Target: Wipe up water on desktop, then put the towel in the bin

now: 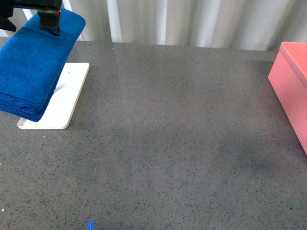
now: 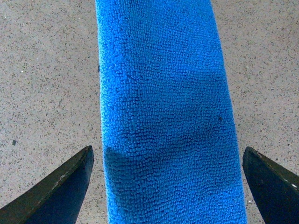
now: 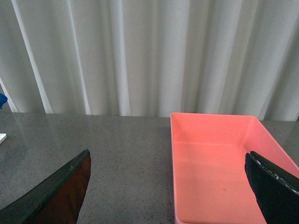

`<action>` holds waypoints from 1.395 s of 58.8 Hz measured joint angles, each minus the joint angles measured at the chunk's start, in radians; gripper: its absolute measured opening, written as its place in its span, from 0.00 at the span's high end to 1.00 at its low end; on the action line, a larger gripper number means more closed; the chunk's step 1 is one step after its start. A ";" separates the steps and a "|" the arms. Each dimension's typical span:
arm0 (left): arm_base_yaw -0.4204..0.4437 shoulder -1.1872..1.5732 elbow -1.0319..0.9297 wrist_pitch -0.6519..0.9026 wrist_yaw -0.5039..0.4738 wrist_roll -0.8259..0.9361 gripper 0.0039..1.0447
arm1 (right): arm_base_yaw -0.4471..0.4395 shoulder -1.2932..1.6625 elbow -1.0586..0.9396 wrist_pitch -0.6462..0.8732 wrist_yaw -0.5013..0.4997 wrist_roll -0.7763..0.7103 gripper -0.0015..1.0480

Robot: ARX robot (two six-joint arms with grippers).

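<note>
The blue towel (image 1: 33,67) hangs folded at the far left of the grey speckled desktop (image 1: 172,143), above a white tray. My left gripper (image 1: 49,21) sits at the towel's upper end. In the left wrist view the towel (image 2: 163,93) runs between the fingers of the left gripper (image 2: 167,151), which is open, with one finger on each side and neither pressing on it. The pink bin (image 1: 290,86) stands at the right edge. My right gripper (image 3: 167,154) hovers open over the desktop beside the near wall of the bin (image 3: 212,115), holding nothing. I cannot make out any water.
A flat white tray (image 1: 67,105) lies under the towel at the left. A pale curtain (image 1: 192,19) closes off the desktop's far edge. A tiny blue speck (image 1: 90,224) shows at the near edge. The bin looks empty inside.
</note>
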 joint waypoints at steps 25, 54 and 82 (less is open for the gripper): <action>-0.003 0.008 -0.053 0.017 0.006 -0.016 0.35 | 0.000 0.000 0.000 0.000 0.000 0.000 0.07; 0.010 -0.085 -0.093 0.064 0.123 -0.069 0.96 | 0.000 0.000 0.000 0.000 0.000 0.000 0.07; -0.121 -0.432 -0.255 0.142 0.422 -0.269 0.96 | 0.000 0.000 0.000 0.000 0.000 0.000 0.07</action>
